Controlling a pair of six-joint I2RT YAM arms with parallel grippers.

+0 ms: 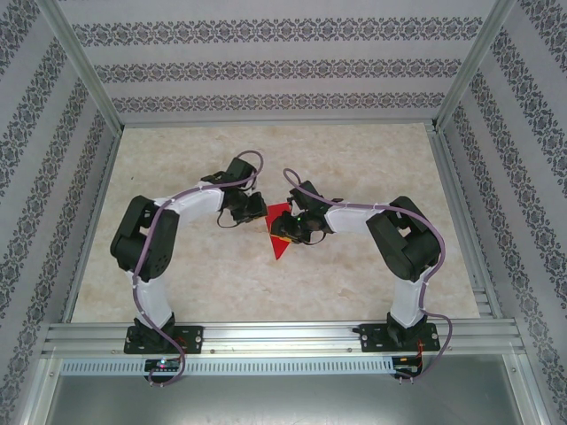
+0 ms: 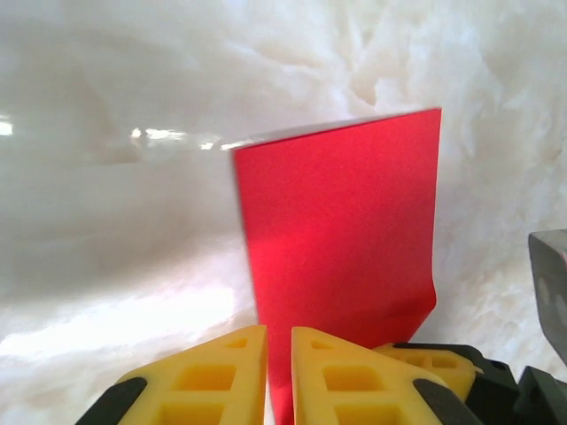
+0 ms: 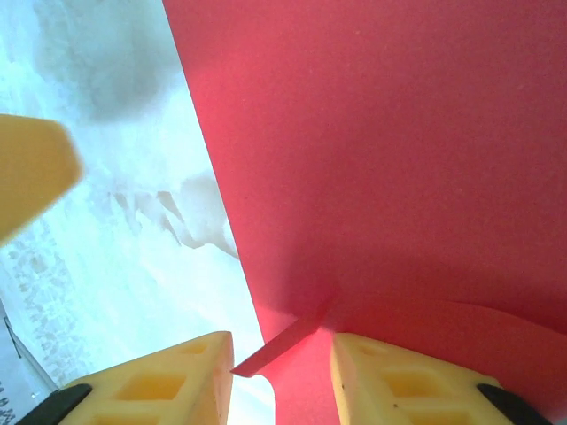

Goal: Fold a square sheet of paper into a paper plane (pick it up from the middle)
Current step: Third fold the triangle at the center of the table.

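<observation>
Marbled table (image 1: 372, 168), patterned walls. The paper (image 2: 341, 230) lies at centre frame in the top view, between both arms, folded into a red shape tapering downward. The left gripper (image 2: 279, 345) has jaws slightly apart, empty above the paper's edge. The right gripper (image 3: 282, 354) has jaws apart, a loose flap between them. Status: early folds made; no dart yet, further creases remain.

Patterned grey-and-white walls (image 1: 266, 53) (banded, floral) enclose a pale marbled tabletop (image 1: 354, 283) within aluminium framing (image 1: 283, 336).
</observation>
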